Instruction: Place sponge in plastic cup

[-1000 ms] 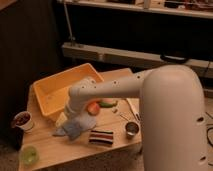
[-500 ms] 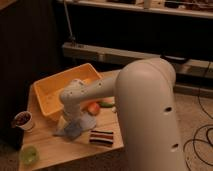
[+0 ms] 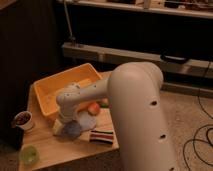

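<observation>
A green plastic cup (image 3: 29, 156) stands at the near left corner of the wooden table (image 3: 60, 152). A blue-grey sponge (image 3: 57, 128) lies on the table. My gripper (image 3: 63, 121) hangs from the white arm (image 3: 135, 100), reaching down right over the sponge, just in front of the yellow bin. The arm's wrist hides where the gripper meets the sponge. The cup stands apart from the gripper, lower and to the left.
A yellow bin (image 3: 50, 87) fills the back of the table. A white cup with dark contents (image 3: 22, 120) stands at the left edge. A striped object (image 3: 101, 135), a red-orange fruit (image 3: 93, 107) and a white plate (image 3: 87, 120) lie to the right of the gripper.
The arm has swung to the left in the view. The gripper has come down lower over the sponge in front of the bin.
</observation>
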